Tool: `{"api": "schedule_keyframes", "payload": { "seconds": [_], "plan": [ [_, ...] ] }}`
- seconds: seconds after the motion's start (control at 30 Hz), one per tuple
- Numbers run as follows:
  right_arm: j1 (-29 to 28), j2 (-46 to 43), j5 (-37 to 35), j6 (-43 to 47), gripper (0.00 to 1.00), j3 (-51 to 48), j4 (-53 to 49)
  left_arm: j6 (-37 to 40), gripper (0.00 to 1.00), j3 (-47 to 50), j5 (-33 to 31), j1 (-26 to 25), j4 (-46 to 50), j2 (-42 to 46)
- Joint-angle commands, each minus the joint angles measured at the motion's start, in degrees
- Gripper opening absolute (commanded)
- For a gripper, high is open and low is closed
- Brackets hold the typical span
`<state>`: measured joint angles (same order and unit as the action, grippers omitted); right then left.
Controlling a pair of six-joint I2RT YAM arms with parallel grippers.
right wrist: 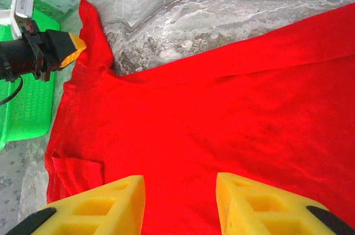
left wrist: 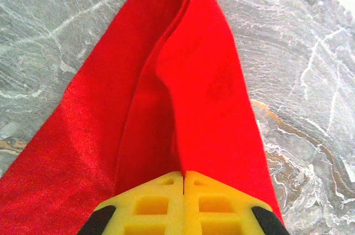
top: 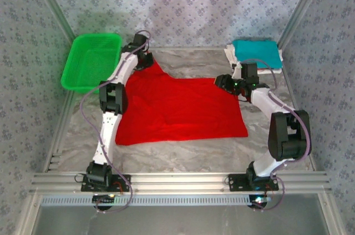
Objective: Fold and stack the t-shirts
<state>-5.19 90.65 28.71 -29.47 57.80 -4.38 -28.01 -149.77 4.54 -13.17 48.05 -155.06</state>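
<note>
Green basket (top: 91, 60) left of red t-shirt (top: 183, 110); teal t-shirt (top: 256, 53) right

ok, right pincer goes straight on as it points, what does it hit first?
The red t-shirt: the right pincer, jaws open, points at the cloth spread just ahead. Depth is unclear, but the gap looks small.

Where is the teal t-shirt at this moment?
In the top view, the teal t-shirt lies folded at the far right corner, behind the right claw.
</note>
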Motion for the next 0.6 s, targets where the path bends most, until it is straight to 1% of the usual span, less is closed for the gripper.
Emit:
{"api": "schedule_keyframes", "payload": {
  "seconds": [0.0, 0.23, 0.37, 0.47, 0.57],
  "plan": [
    [0.56, -0.32, -0.54, 0.43, 0.41, 1.48, -0.77, 0.20, 0.00, -3.69, 0.52, -0.10, 0.73, 3.91],
    [1.19, 0.31, -0.93, -0.14, 0.41, 1.71, -1.43, -1.36, 0.00, -3.68, 1.00, -0.10, 1.79, 6.84],
    [2.27, 1.34, -2.62, -0.96, 0.42, 2.40, -2.63, -1.65, 0.00, -3.67, 1.63, -0.19, 2.97, 8.12],
    [3.86, 4.10, -5.88, -2.12, 0.43, 4.87, -6.50, -1.13, 0.00, -3.39, 1.70, -0.50, 5.01, 9.49],
    [6.41, 7.40, -5.80, -5.03, 0.44, 6.66, -6.59, -0.95, 0.00, -0.59, 1.58, -1.13, 5.68, 12.16]
  ]
}}
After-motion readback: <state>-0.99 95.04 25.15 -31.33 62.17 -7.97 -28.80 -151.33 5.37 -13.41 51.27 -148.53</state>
